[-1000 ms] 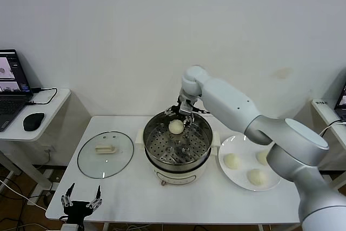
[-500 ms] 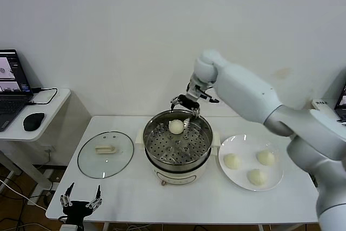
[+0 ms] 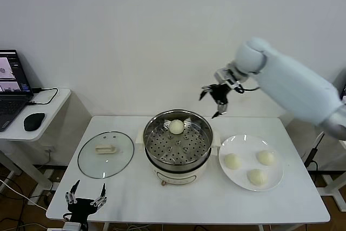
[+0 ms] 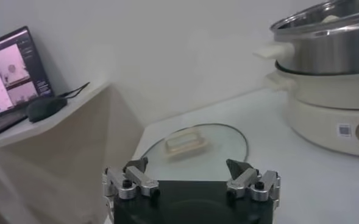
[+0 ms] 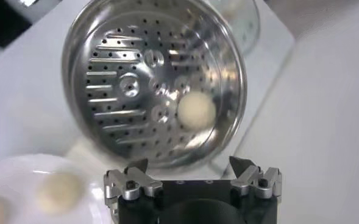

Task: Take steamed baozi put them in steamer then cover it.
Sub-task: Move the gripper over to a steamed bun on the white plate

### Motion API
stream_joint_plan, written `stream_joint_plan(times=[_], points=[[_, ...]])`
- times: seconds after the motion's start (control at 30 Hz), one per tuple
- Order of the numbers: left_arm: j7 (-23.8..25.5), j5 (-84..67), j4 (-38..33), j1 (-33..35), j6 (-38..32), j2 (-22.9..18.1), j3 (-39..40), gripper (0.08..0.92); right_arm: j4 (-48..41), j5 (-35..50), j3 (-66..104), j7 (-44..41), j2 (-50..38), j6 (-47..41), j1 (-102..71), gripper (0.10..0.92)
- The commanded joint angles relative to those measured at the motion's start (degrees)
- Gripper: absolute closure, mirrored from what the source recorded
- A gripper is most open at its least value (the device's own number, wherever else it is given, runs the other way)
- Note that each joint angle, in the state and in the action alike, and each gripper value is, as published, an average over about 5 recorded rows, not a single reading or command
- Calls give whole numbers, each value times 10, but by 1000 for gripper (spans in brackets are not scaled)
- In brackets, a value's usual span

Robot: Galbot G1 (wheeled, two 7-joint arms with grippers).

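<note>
My right tool (image 3: pixel 217 99) spread, empty, above far right of steamer (image 3: pixel 177 145); one baozi (image 3: pixel 176 126) inside; left tool (image 3: pixel 85 198) spread, parked near left

Cream baozi (image 3: pixel 176 126), shiny perforated steel steamer (image 3: pixel 177 145), white plate (image 3: pixel 273 183).

Bright, even light; right wrist view perhaps motion-blurred.

Steamer (image 3: pixel 177 147) at table (image 3: pixel 135 198) centre, one baozi (image 3: pixel 176 126) in it at rear. Lid (image 3: pixel 105 154) lies left of steamer. Plate (image 3: pixel 238 179) right of steamer, three baozi (image 3: pixel 231 160) on it.
</note>
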Motion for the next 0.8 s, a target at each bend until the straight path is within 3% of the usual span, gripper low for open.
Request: stream_joint_plan(times=[0.03, 0.3, 0.8], points=[[1, 0, -12, 5, 4, 2, 5, 177, 155, 1, 21, -11, -202, -256, -67, 203], [1, 2, -26, 20, 7, -1, 5, 177, 164, -60, 107, 14, -206, -217, -236, 203], [0, 3, -14, 33, 6, -1, -4, 177, 83, -152, 157, 74, -89, -177, -343, 202]])
